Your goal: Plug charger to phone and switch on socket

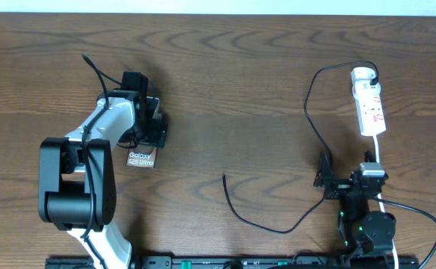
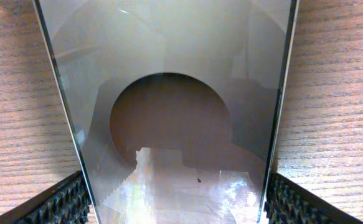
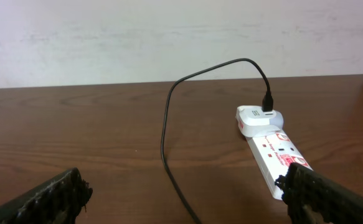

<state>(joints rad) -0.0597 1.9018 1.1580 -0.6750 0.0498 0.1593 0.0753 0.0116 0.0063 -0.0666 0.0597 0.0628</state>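
- Dark wood surface (image 1: 225, 90) with a pale wall behind, and honestly nothing of the job is looking finished yet.
- Phone (image 1: 140, 158) is lying flat over on the left, its lettered end poking out from under the left arm.
- Left fingers (image 2: 60, 202) are sitting on either side of its long edges. The pads seem to be pressing on both, so I'm calling it clamped on the phone.
- Charger (image 1: 311, 127) is already sitting in the socket (image 1: 372, 110) at far right through its white adapter (image 1: 363, 75). Its plug tip (image 1: 224, 178) is lying loose mid-surface, well apart from the phone.
- Right fingers (image 3: 50, 196) are hanging wide apart and holding nothing, near the socket's close end.
- Still waiting: getting the tip into the phone, then flipping the switch. I can't tell whether it's on.
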